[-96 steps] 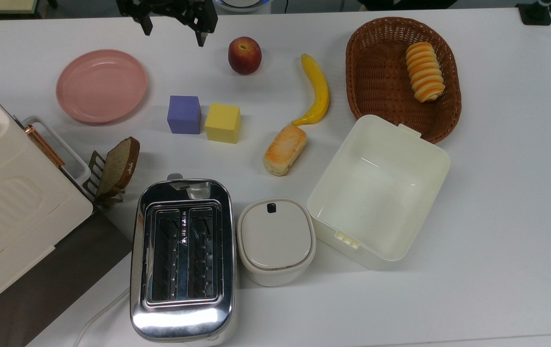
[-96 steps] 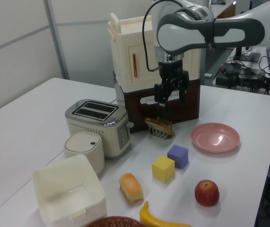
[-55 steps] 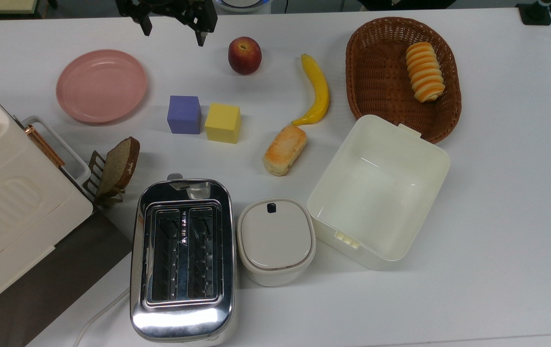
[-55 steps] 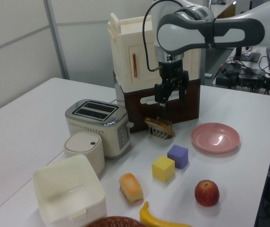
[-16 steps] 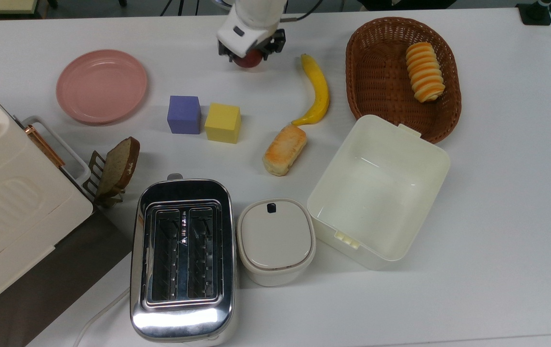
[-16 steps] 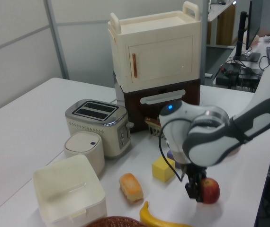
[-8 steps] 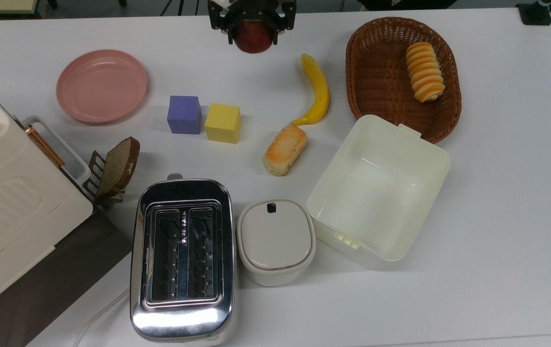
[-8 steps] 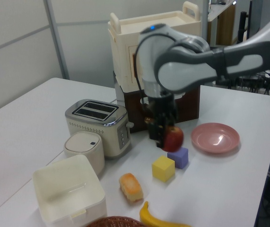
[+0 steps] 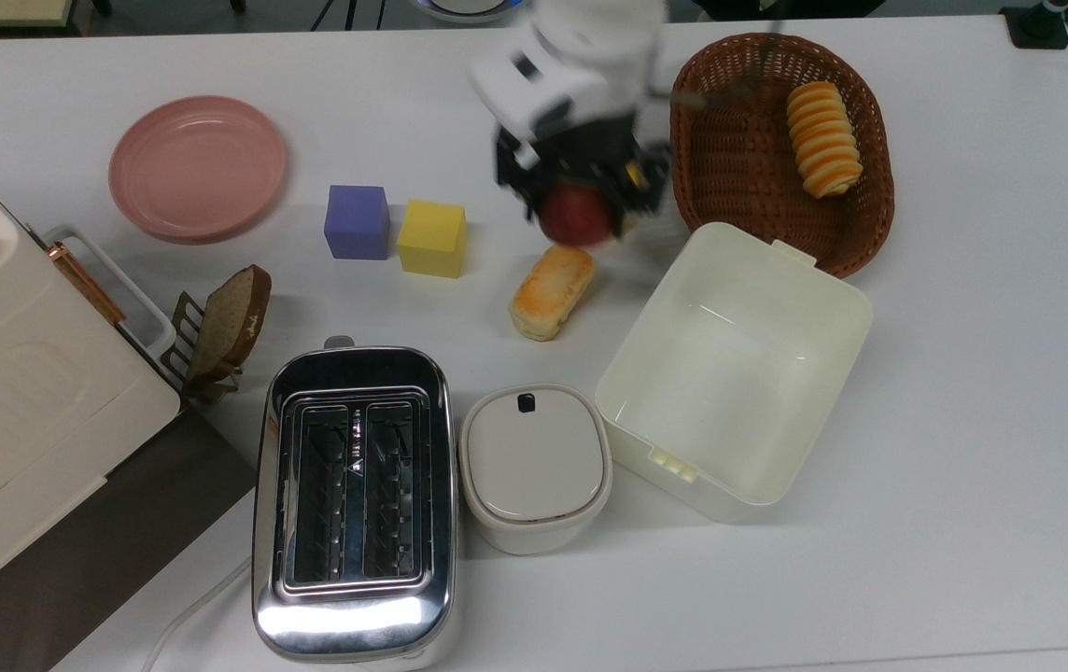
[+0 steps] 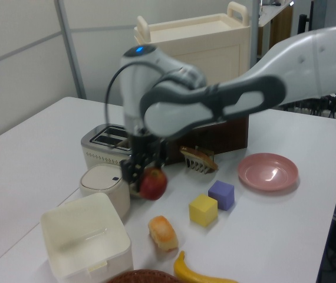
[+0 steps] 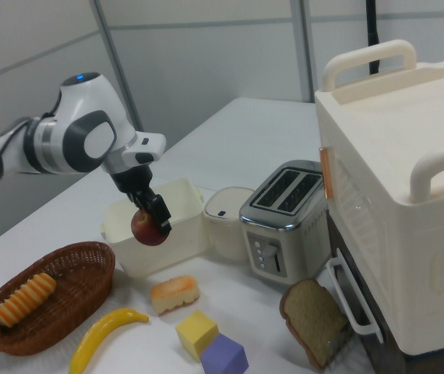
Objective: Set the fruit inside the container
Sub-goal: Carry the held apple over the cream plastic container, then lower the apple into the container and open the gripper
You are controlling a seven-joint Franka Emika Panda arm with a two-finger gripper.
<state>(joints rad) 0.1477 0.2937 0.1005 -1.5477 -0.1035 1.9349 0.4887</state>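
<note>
One fruit clamped in gripper, aloft above bread roll and just short of container; pickup done, by appearance; carry over the rim, lowering and release into the bare interior outstanding.

The arm was glossy white with grey joint bands, a blue light and a black gripper.
</note>
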